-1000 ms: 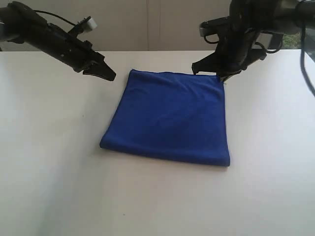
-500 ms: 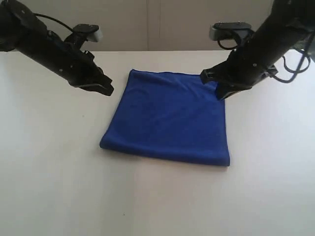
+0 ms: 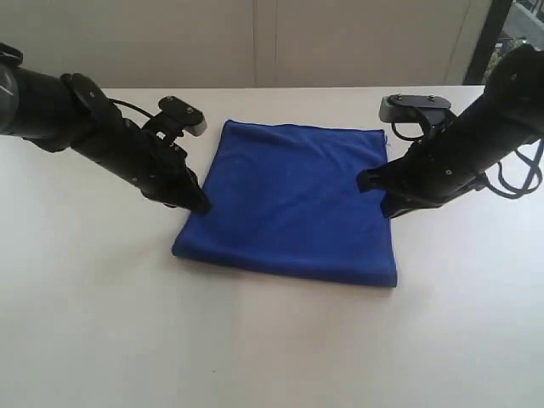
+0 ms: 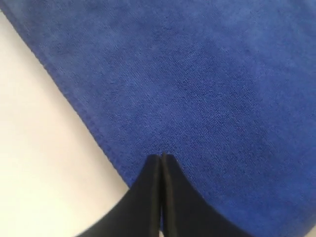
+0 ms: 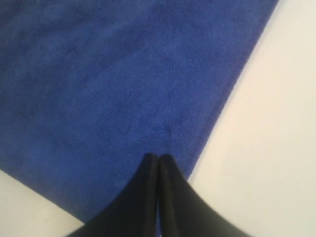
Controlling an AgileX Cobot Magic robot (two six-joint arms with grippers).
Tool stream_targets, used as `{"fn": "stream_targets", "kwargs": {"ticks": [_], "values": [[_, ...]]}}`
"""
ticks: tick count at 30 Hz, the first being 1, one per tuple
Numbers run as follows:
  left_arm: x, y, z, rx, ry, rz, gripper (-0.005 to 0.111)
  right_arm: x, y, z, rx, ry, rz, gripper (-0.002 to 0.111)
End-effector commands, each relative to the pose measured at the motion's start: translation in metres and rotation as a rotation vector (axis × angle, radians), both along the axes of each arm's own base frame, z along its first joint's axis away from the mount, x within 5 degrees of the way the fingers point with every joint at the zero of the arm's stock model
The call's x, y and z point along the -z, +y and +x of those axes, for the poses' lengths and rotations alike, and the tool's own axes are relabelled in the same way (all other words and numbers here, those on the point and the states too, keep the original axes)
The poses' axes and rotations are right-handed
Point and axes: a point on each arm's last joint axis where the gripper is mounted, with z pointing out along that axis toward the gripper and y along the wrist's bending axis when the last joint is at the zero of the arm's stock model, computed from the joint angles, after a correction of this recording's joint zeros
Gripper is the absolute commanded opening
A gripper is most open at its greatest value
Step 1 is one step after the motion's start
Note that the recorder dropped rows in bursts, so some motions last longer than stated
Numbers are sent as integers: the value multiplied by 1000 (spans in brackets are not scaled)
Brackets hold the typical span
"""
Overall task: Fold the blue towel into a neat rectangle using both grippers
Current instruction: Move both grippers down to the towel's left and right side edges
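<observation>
One blue towel (image 3: 293,200) flat on white table (image 3: 85,323)

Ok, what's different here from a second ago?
Both arms came down and toward the camera along the blue towel's sides: the left gripper from beside the far left corner to its left edge, the right gripper from the far right corner to mid right edge. Both are shut, tips over the cloth, no fabric pinched. The towel lies flat on the table, same shape and place.
</observation>
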Motion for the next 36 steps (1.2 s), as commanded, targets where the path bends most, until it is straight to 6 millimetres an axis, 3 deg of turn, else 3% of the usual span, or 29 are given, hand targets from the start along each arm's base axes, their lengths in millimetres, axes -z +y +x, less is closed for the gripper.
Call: {"fn": "stream_targets", "kwargs": {"ticks": [1,12,29,36], "values": [[13,-4,-5,27,59,2,0,6,4,-1,-20,-18,-10,0],[23,-3,-15,66,135,15,0,32,8,4,-43,1,-42,0],[39,2,-35,-8,306,11,0,31,7,11,-7,-71,-48,0],[33,1,-40,-21,365,-8,0,30,7,13,1,-94,-50,0]]}}
